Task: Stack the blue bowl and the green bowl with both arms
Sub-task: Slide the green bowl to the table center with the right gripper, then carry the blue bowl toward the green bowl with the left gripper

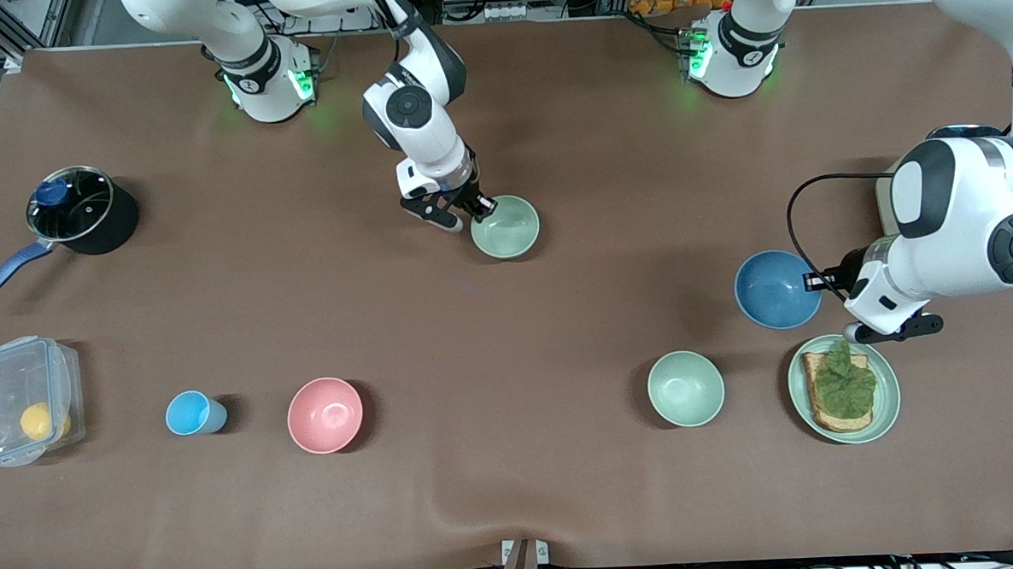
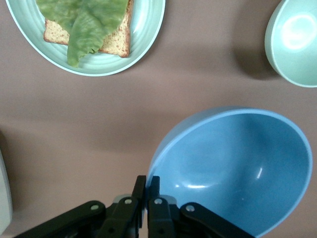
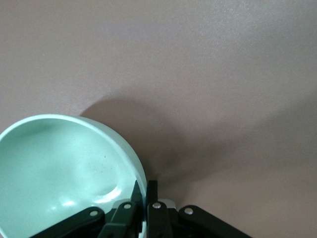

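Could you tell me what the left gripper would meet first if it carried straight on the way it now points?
Probably bare table: the left gripper, shut on the blue bowl rim, points down at it, though depth is unclear.

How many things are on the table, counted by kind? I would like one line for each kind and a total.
Bowls: 4 (blue bowl, green bowl, mint bowl, pink bowl)
Cups: 1 (light-blue cup)
Plates: 1 (plate with toast and lettuce)
Pots: 1 (lidded pot)
Containers: 1 (clear box)
Total: 8

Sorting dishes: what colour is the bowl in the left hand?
Medium blue bowl, best seen in the left wrist view.
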